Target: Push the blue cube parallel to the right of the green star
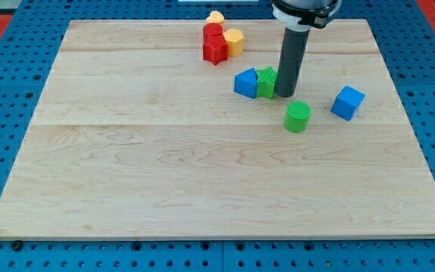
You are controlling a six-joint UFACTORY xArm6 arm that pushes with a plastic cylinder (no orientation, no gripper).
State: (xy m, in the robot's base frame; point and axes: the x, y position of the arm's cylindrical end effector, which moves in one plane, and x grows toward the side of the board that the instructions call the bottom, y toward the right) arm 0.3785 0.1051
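Observation:
The blue cube [347, 102] sits at the view's right on the wooden board [165, 189]. The green cylinder lies a short way to its left and slightly lower, with a gap between them. My tip [285, 95] stands just above and left of the green cylinder, against the right side of the green star. The tip is well left of the blue cube and does not touch it.
A second blue block [245, 82], shape unclear, touches the green star's left side. Two red blocks [214, 44] and a yellow block [234, 41] cluster near the view's top, with another yellow block [216, 17] at the board's top edge.

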